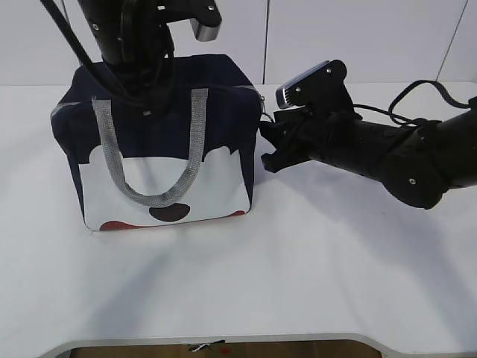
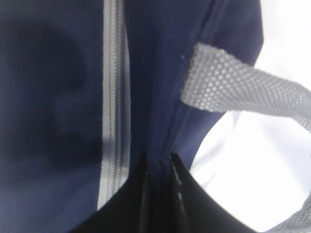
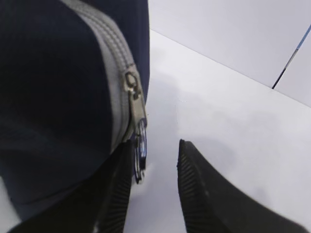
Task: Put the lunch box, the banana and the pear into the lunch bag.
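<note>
Over to the bag: standing upright on the surface, left of centre, long axis running left to right across the exterior view. Up top with the left hand: nearly closed, pinching a fold of navy fabric just beside the zipper, with a grey handle off to one side. Looks like an anchoring grip, holding the top steady. Now down at the bag's right end with the right hand: jaws apart, gripping nothing, reaching in sideways along the bag's long axis. And here comes the relation that matters: pull dangling from the slider at the corner of the bag, hanging inside the gap, touching or just shy of the finger on the bag side, well clear of the other. Zipper teeth meshed along the stretch in view, so shut there by the look of it, and running away from the right hand along the top. Clearly the nearer hand for the job, the right one; needs only to close on that pull, then draw it along the zipper line towards the far end. Risk worth flagging: thin, loose pull, easy to nudge aside or miss as the jaws come together. No sign of lunch box, banana or pear in any view; impossible to say where they lie.
</note>
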